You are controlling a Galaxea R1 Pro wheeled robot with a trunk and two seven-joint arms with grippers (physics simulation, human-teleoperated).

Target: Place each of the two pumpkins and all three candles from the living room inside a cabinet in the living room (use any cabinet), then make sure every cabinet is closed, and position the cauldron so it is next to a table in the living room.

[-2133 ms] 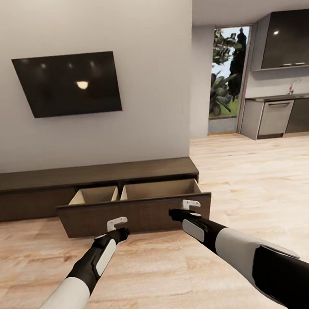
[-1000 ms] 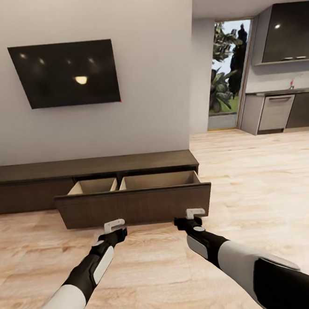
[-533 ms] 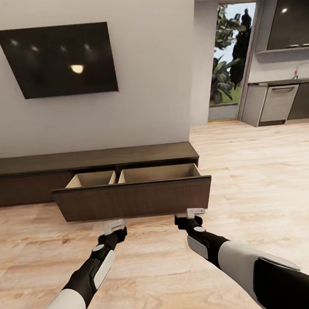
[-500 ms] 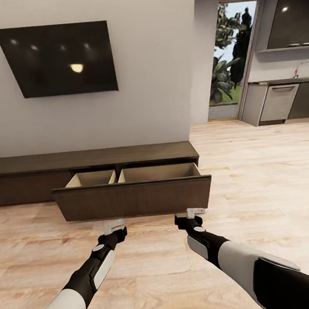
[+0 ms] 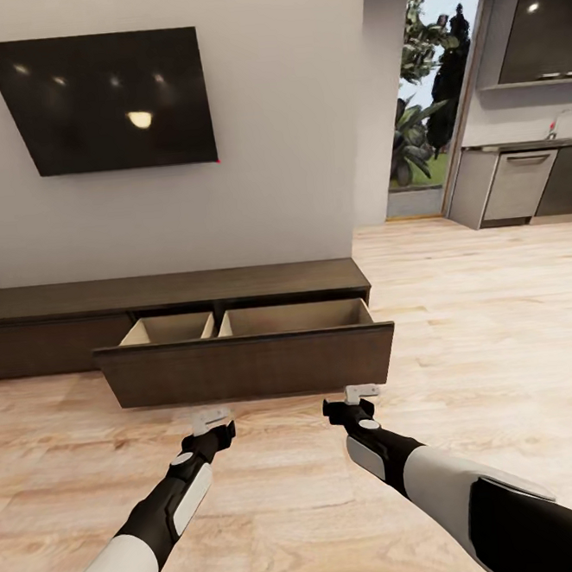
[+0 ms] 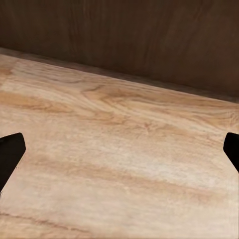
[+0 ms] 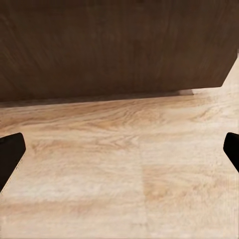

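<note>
A: Start nearest. What are the arms doing?

B: Both reach forward low over the pale wood floor (image 5: pixel 463 331). The left pincer (image 5: pixel 209 419) and the right pincer (image 5: pixel 362 393) hang just short of the open drawer's front, apart from it, and hold nothing.

A: Are they spread or closed?

B: Spread wide. In the left wrist view one dark fingertip (image 6: pixel 9 155) sits at one edge of the frame and its partner at the far edge, with bare floor between. The right wrist view is the same: a fingertip (image 7: pixel 10 153) at each edge, cut off by the frame.

A: And the cabinet?

B: The cabinet (image 5: pixel 169 289) is a long, low, dark-brown unit against the wall, its left end cut off by the frame. One wide drawer (image 5: pixel 245 366) is pulled out toward the robot, showing two pale compartments. The tall front panel hides their floors, so I cannot tell whether anything lies inside. Each wrist view shows the dark front close ahead, with a shadowed gap under it.

A: Further back?

B: A black television (image 5: pixel 101 103) hangs on the wall above the unit. To the right the floor runs on to a glass door (image 5: pixel 426 104) with greenery outside, and to grey kitchen units (image 5: pixel 524 183), partly cut off.
</note>
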